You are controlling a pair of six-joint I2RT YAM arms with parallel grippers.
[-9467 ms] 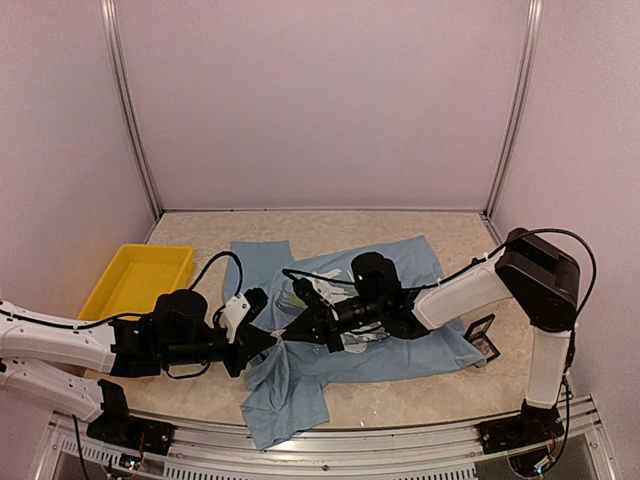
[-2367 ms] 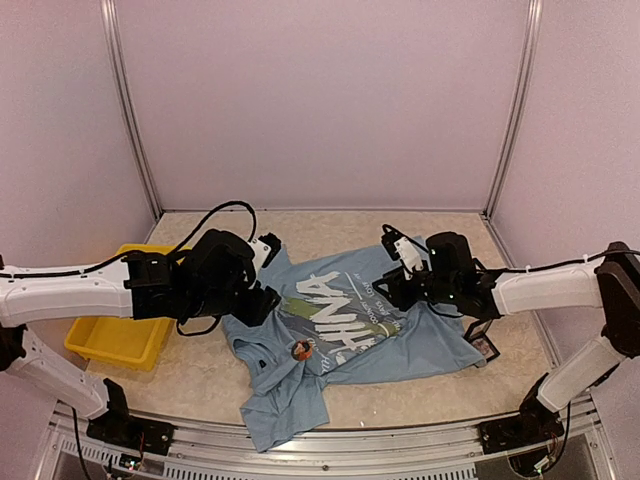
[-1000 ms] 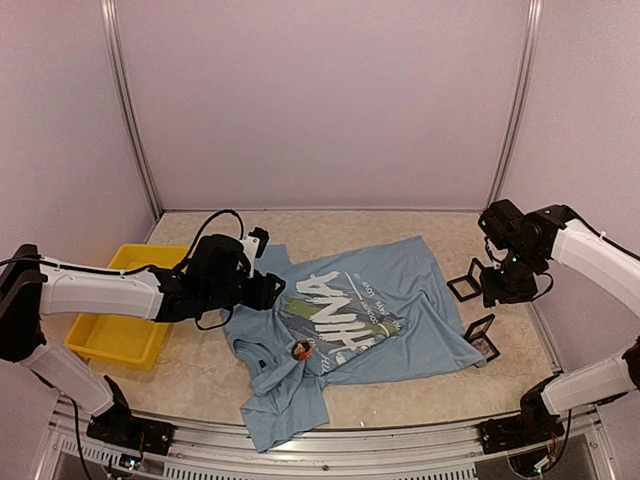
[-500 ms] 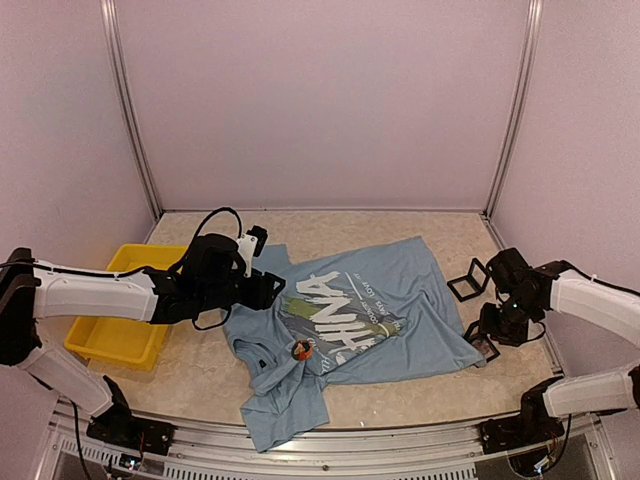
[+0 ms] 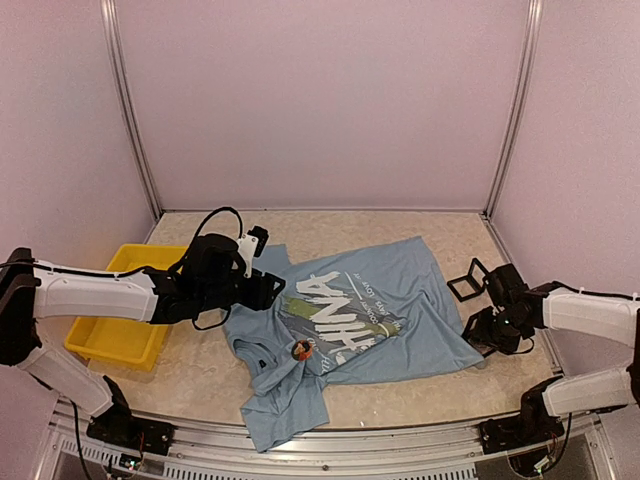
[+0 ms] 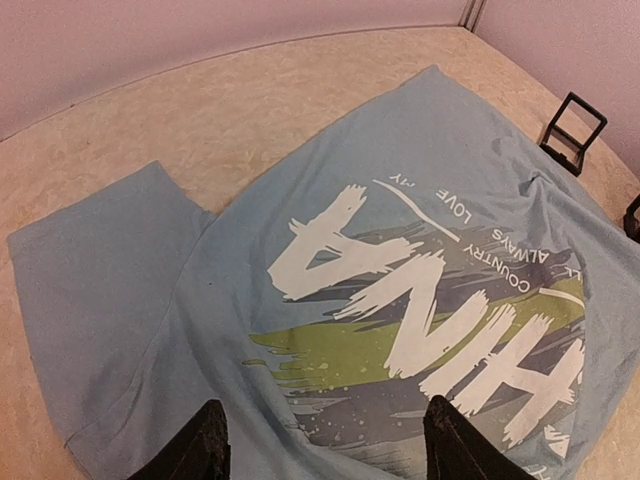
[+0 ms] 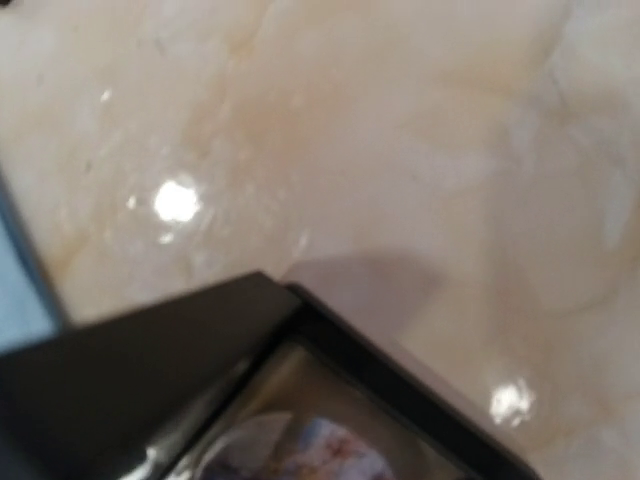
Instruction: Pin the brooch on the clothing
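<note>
The clothing [image 5: 385, 320], a light blue T-shirt with white lettering, lies spread on the table, its lower part bunched toward the front. A small round brooch [image 5: 299, 349] sits on the cloth near the collar. My left gripper [image 5: 270, 290] hovers over the shirt's left sleeve. In the left wrist view it [image 6: 324, 405] is open above the print [image 6: 420, 320], with nothing between its fingers [image 6: 212, 445]. My right gripper [image 5: 483, 328] hangs low over a black case [image 5: 484, 343] at the shirt's right edge. The right wrist view shows mostly table top and, below, that case [image 7: 150, 370], blurred, with a round coloured thing [image 7: 310, 450] behind its clear front; no fingers show.
A yellow tray [image 5: 105, 335] stands at the left, partly under the left arm. A second black frame stand [image 5: 466, 281] is on the table behind the right gripper, also seen from the left wrist [image 6: 573, 130]. Walls close in the table on three sides.
The right arm swung down from over the middle of the shirt to the black case by the shirt's right edge. The left arm moved back. The shirt and brooch have moved slightly.
</note>
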